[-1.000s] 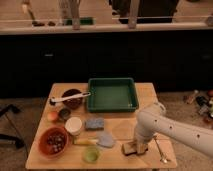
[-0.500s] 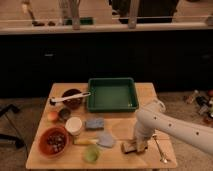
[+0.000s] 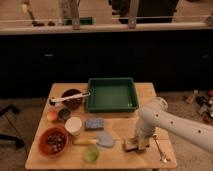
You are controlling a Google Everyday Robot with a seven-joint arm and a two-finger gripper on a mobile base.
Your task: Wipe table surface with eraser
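**Hand set over the eraser at the counter's front right**

The eraser [image 3: 131,145] lies on the pale wooden counter [image 3: 119,125], right of the blue-grey cloth [image 3: 106,140] and near a metal utensil [image 3: 160,149]. The hand [image 3: 138,140] sits directly over the eraser, and it is most likely clamped on the block. The block is probably light and stiff, its felt face soft and slightly draggy. It is best gripped across the wooden sides, felt down. The wrist hides most of it, and the arm [image 3: 175,125] runs off the right edge.
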